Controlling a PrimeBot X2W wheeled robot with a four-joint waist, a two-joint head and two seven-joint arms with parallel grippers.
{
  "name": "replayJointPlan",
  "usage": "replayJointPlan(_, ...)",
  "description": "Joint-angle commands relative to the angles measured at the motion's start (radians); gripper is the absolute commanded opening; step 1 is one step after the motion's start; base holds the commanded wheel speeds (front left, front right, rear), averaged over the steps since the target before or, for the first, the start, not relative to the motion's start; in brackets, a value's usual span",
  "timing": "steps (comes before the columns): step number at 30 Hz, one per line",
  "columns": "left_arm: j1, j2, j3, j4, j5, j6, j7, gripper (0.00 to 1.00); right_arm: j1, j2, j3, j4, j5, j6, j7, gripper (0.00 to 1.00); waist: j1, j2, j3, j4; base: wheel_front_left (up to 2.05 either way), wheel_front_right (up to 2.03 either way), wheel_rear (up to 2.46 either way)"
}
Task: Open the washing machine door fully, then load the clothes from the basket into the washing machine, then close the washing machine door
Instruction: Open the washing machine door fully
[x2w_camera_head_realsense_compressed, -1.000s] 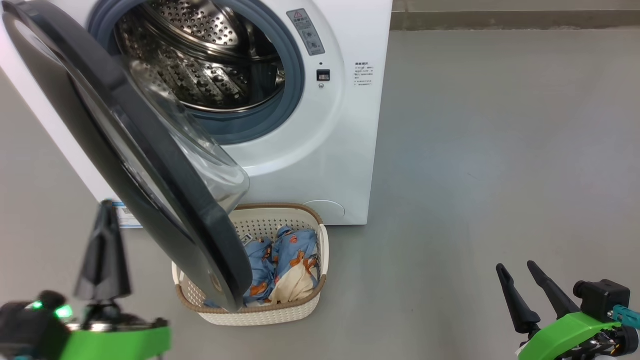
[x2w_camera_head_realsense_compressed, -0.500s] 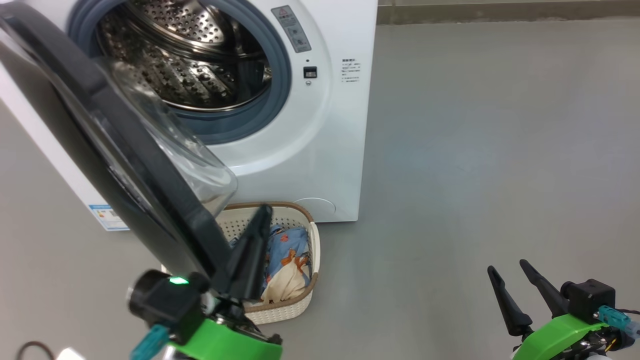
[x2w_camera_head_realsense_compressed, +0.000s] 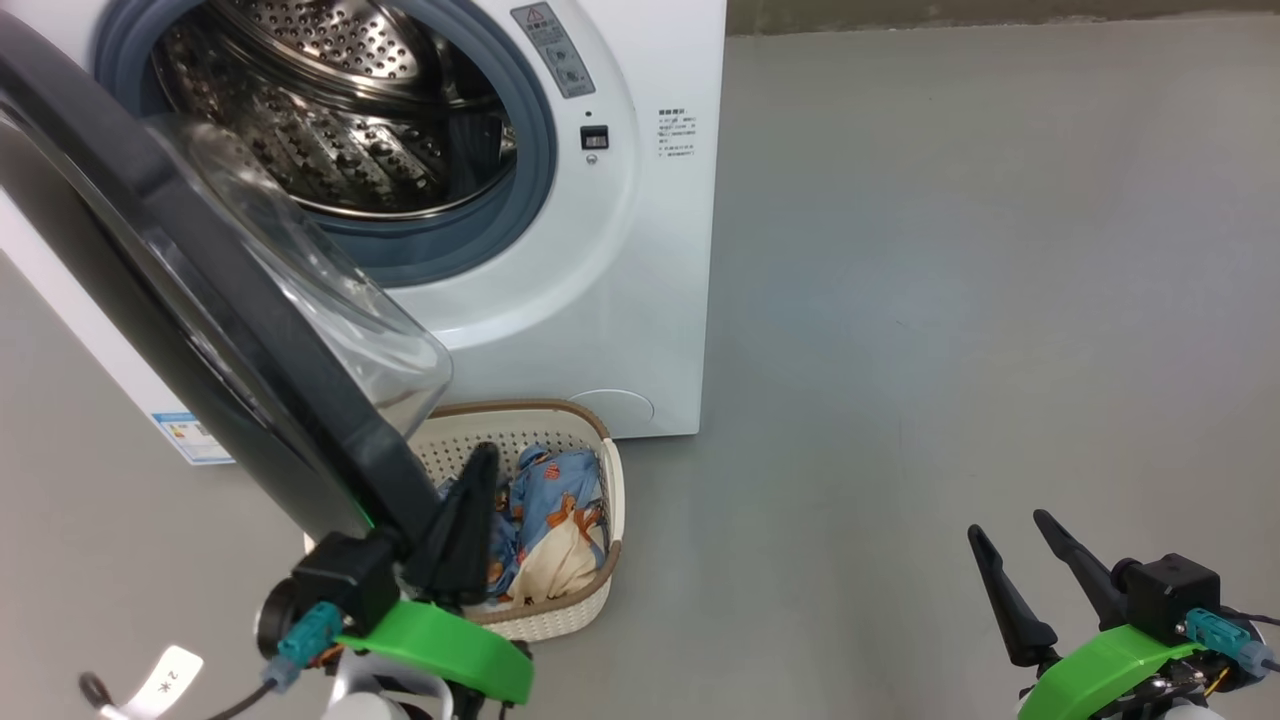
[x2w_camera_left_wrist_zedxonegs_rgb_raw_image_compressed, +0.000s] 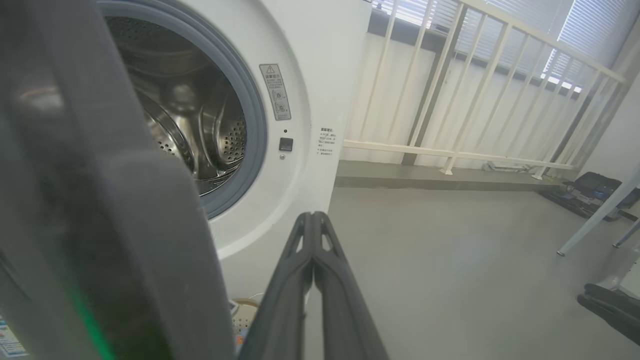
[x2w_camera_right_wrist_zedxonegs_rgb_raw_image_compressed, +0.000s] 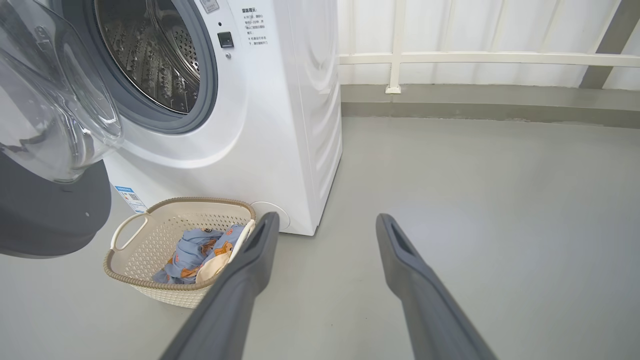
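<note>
Two grippers in head view. Versus a second ago: left gripper (x2w_camera_head_realsense_compressed: 482, 455) gone from left of the washing machine door (x2w_camera_head_realsense_compressed: 250, 360) to just beside its lower edge, above the basket (x2w_camera_head_realsense_compressed: 560, 615); jaws pressed shut, nothing held. Right gripper (x2w_camera_head_realsense_compressed: 1006, 523) same low-right spot, jaws spread wide, empty. Camera shift as well. Door part open: glossy black rim, bulging clear glass. Washing machine (x2w_camera_head_realsense_compressed: 660, 250) white; perforated steel drum (x2w_camera_head_realsense_compressed: 330, 130), grey-blue gasket (x2w_camera_head_realsense_compressed: 525, 190). Basket cream perforated plastic, brown woven rim, on floor (x2w_camera_head_realsense_compressed: 950, 300). Clothes (x2w_camera_head_realsense_compressed: 555, 500) inside, blue print plus cream. Warning-triangle label (x2w_camera_head_realsense_compressed: 550, 45), text unreadable. White tag (x2w_camera_head_realsense_compressed: 165, 680) marked "2".
</note>
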Motion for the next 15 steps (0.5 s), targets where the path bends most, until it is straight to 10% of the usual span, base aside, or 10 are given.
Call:
replayJointPlan(1, -0.049, 0.004, 0.041, -0.007, -0.006, 0.008, -0.012, 0.00, 0.004, -0.011, 0.013, -0.025, -0.011, 0.002, -0.012, 1.00, 0.0000, 0.0000, -0.001, 0.001, 0.00, 0.00, 0.00)
replayJointPlan(15, -0.061, 0.009, 0.103, 0.118, -0.025, 0.012, -0.032, 0.00, 0.016, -0.017, 0.004, -0.031, -0.016, 0.002, -0.012, 1.00, 0.0000, 0.0000, -0.012, 0.036, 0.00, 0.00, 0.00)
